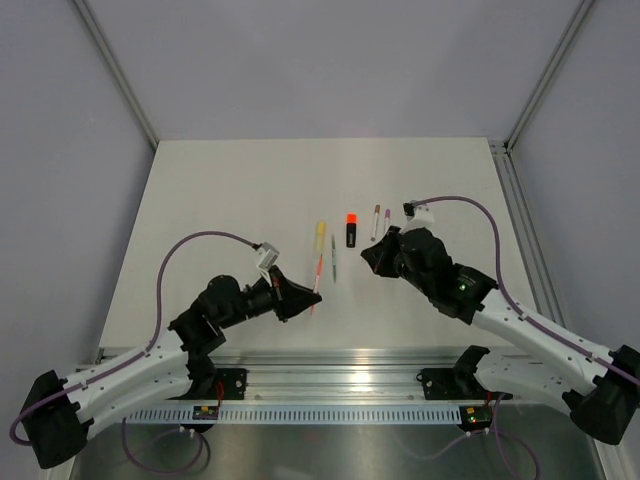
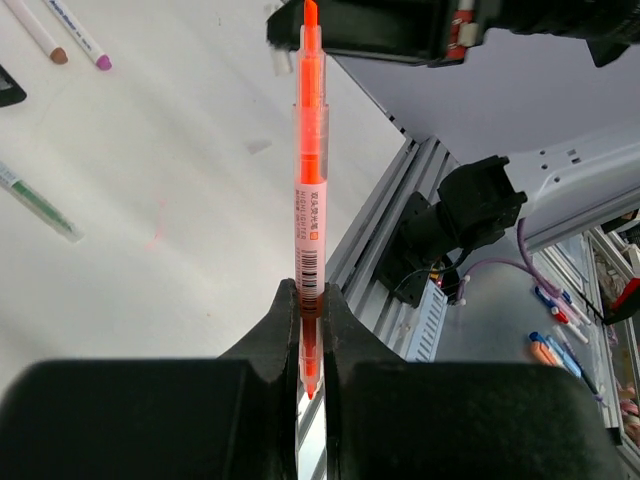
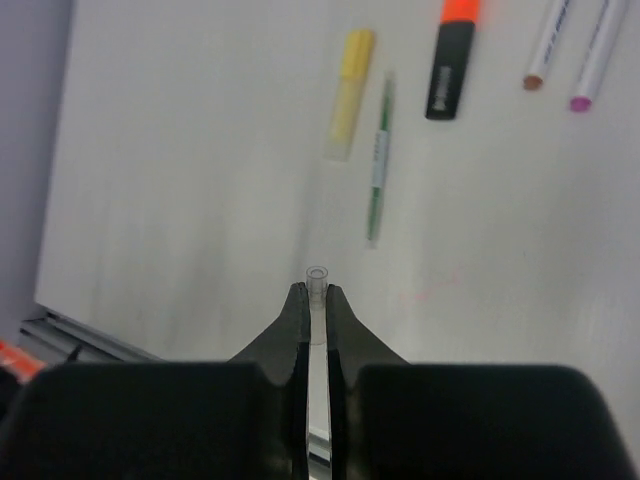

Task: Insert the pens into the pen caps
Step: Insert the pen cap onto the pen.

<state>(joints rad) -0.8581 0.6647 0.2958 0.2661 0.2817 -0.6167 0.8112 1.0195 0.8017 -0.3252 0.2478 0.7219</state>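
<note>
**White table, pen and cap both in hand: the mating is what remains**

A white table (image 1: pixel 220 200) sits inside pale grey walls (image 1: pixel 300 60), with an aluminium rail along the near edge; both arms reach in over it.

The left pincer (image 2: pixel 310 300) is clamped tight on the orange-red pen (image 2: pixel 309 150), gripping near one end, so that most of the barrel stands out beyond the fingertips; the free end points towards the far side of the table. The right pincer (image 3: pixel 317 300) is closed on a small clear cap (image 3: pixel 317 280), pinched at the very tips with its open mouth showing just past them. In the top view the pen's end and the right pincer are near each other but apart; nothing is mated yet.

Further out, the other pens lie in a loose row on the table: a pale yellow highlighter (image 3: pixel 350 95), a thin green pen (image 3: pixel 378 185) beside it, a black highlighter (image 3: pixel 452 60) with an orange end, and two white pens (image 3: pixel 548 45) side by side at the far right.

To do this step well, I judge that alignment comes first: bring the cap's mouth square onto the pen's axis before closing the gap; a long barrel held at one end will sway, so the approach should be slow and straight. The cap is held by little, and a skewed push may twist it out of the fingertips; press only once the tip sits inside the mouth.
</note>
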